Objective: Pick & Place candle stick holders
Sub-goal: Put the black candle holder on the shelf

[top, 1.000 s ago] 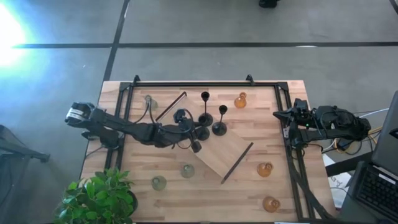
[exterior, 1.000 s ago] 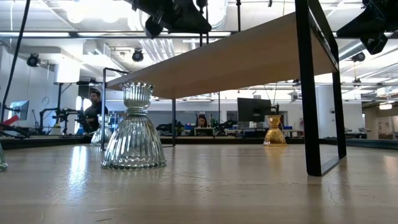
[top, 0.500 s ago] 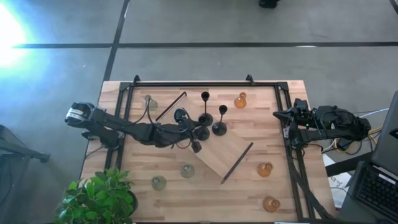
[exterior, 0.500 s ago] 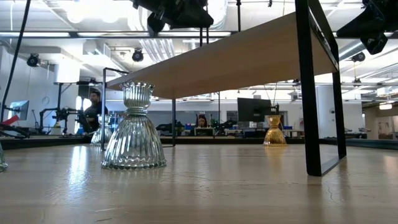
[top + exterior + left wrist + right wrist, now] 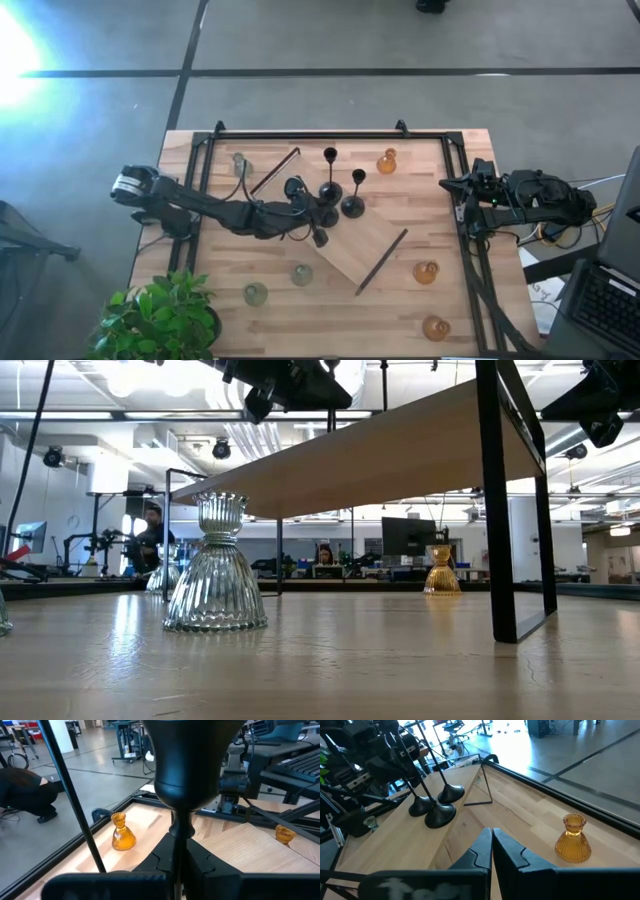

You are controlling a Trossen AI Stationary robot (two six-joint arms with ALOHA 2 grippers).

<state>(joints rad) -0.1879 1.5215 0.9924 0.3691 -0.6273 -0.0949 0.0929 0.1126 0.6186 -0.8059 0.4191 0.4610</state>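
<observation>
Three black holders [image 5: 341,190] on the board [image 5: 352,236], three green [image 5: 255,293] and three amber [image 5: 426,271] on the tabletop [image 5: 440,180]. Left fingers [image 5: 170,857] pinch one black stem; right fingers [image 5: 482,851] pressed together, well apart.

Wooden board [image 5: 365,245] with black legs stands raised above the table [image 5: 440,195]; potted plant [image 5: 160,320] at one corner; laptop [image 5: 605,305] alongside.

Three black holders [image 5: 340,196] are standing upright, clustered on the wooden board [image 5: 360,250], one pinched at its stem by the left claw [image 5: 179,862]. Green glass ones [image 5: 278,283] and amber ones [image 5: 430,300] are sitting scattered on the table [image 5: 420,180].
</observation>
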